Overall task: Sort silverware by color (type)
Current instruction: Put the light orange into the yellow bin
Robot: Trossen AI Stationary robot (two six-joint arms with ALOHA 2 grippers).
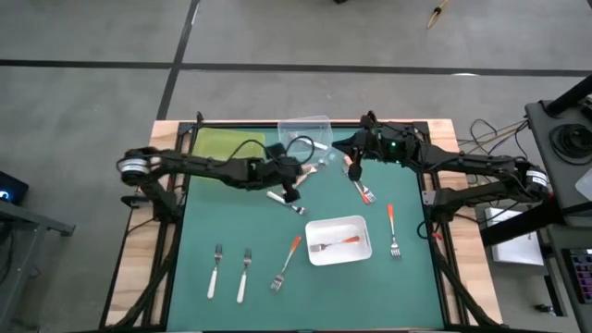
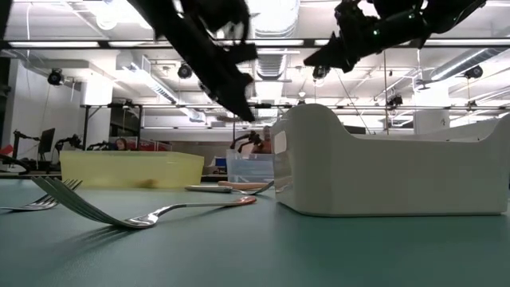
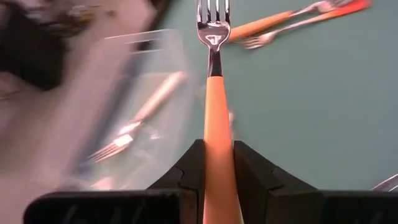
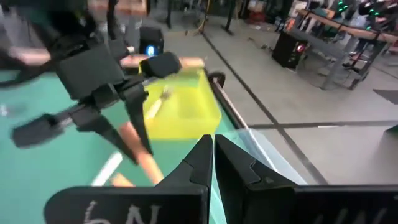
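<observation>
My left gripper hangs over the table's middle, by the clear tray, shut on a fork with a light orange handle. In the left wrist view the clear tray lies below it with a pale-handled fork inside. My right gripper hovers to the right of the left one, shut and empty. Two orange-handled forks lie on the mat below it. One red-orange fork lies in the white tray. My left gripper pinches the fork's light orange handle between its two fingers. The fingers lie along the handle. The silver head points away from them, and the fork is lifted clear of the table.
Two white-handled forks lie near the front left, a red-orange one beside them and another right of the white tray. A white-handled fork lies under the left gripper. A yellow-green tray sits at the far left.
</observation>
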